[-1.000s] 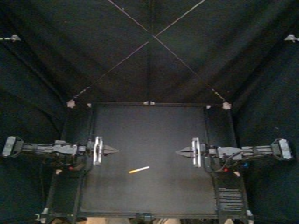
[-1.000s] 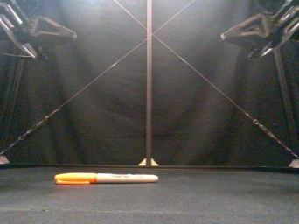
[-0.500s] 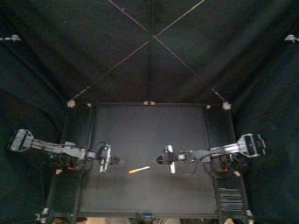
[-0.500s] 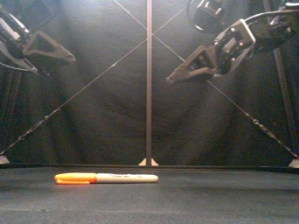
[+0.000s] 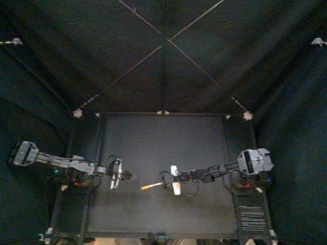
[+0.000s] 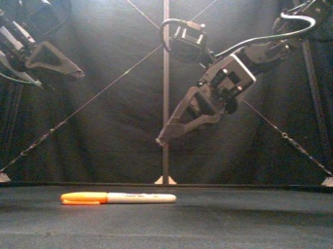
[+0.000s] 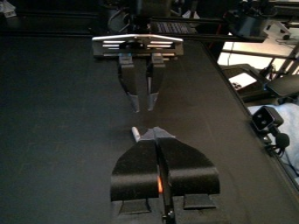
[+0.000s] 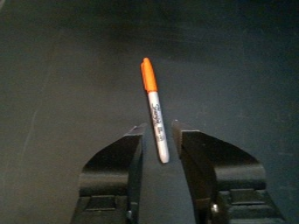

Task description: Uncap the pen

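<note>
A marker pen [image 6: 117,197] lies flat on the black table, its orange cap [image 6: 82,197] to the left and its white barrel [image 6: 143,197] to the right. From above, the pen [image 5: 151,187] sits at the table's middle front. My right gripper [image 6: 164,140] hangs tilted above the pen, clear of it, jaws open. In the right wrist view the pen [image 8: 153,109] runs away from the right gripper [image 8: 156,131], with the barrel's near end showing between the jaws. My left gripper [image 5: 117,174] hovers high at the left, jaws together and empty; the left wrist view shows the left gripper [image 7: 158,134] facing the right gripper [image 7: 145,98].
Bare black tabletop [image 5: 160,134] lies all around the pen. Black curtains close the back and both sides.
The right arm has swung in from the right and come down over the pen, and its jaws have opened. The left arm dropped inward a little, then held.
</note>
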You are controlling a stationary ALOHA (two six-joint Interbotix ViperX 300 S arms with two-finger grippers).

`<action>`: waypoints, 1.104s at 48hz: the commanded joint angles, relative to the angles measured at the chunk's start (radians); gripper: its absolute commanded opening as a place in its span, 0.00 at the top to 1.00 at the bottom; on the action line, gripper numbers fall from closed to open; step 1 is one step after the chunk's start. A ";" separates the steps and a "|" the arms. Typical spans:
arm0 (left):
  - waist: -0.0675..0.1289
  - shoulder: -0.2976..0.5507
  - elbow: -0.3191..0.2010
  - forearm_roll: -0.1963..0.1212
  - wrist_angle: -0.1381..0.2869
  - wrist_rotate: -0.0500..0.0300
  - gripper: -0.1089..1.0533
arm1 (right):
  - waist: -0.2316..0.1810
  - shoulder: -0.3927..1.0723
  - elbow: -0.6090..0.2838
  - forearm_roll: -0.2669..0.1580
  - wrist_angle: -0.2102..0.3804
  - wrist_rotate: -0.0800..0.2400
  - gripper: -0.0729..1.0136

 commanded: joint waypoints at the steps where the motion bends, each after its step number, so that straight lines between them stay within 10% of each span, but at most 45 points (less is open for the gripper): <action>1: -0.002 0.000 -0.015 -0.002 -0.009 0.0000 0.62 | -0.005 0.005 -0.029 0.029 0.000 0.002 0.25; 25: 0.011 0.000 -0.020 -0.002 -0.009 0.0000 0.25 | -0.017 0.118 -0.091 0.054 0.077 0.003 0.24; 53: 0.043 0.000 -0.032 -0.006 -0.017 0.0000 0.23 | -0.026 0.161 -0.115 0.077 0.143 0.008 0.42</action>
